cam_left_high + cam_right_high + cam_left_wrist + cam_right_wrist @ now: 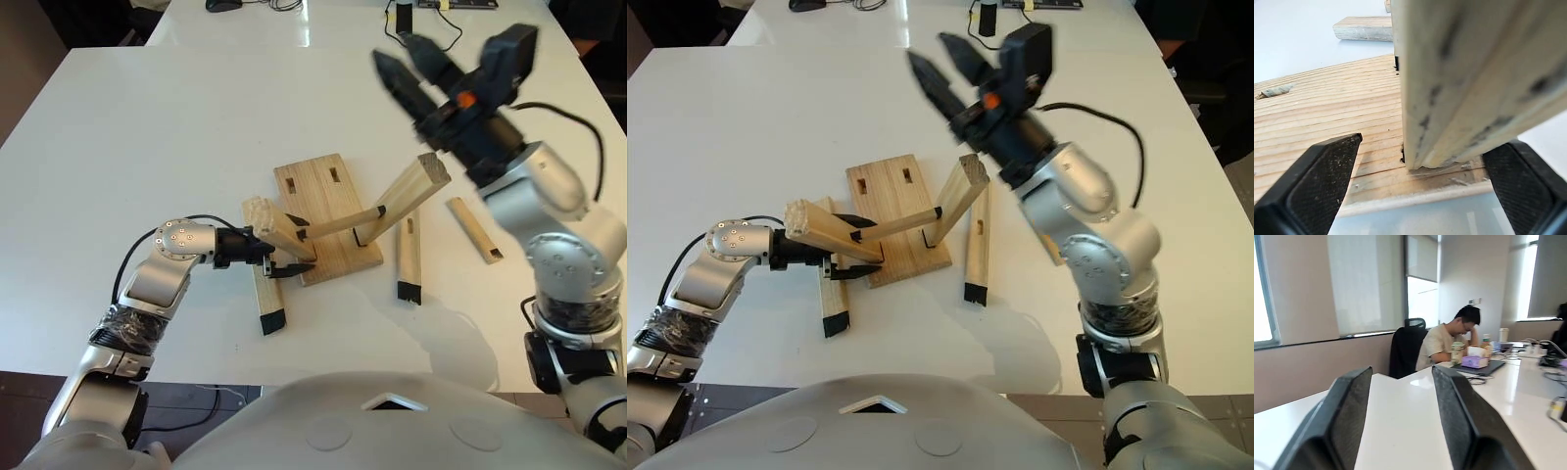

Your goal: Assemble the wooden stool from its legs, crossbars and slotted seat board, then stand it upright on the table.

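Left gripper (292, 255) sat at the near left corner of the seat board (328, 191), its jaws spread wide to either side of one leg (277, 227) of the part-built frame. In the left wrist view one finger (1322, 186) stood clear of the wood, while the other finger (1523, 181) lay at or just beside the leg's opposite face; nothing was clamped.

The board lay flat on the table (147, 127), slots upward. On it rested the frame: the straddled leg, a crossbar (338, 224) running across the board's near half, and a second leg (411, 196) whose upper end leaned out past the board's right edge. The straddled leg had its foot on the board near the corner, and its long axis rose and tilted outward to the left of the board, passing between the left fingers crosswise to their closing line.

Right gripper (416, 73) hung high above the table beyond the board's far right side, jaws parted and empty, well apart from every wooden part.

A loose leg (266, 304) lay just beside the board's left edge, another loose leg (409, 257) lay near its right edge, and a spare crossbar (475, 230) lay farther right.

Judged from this layout, the left arm was much the nearer one, and seating the leg would depend on its jaws closing squarely across the leg.
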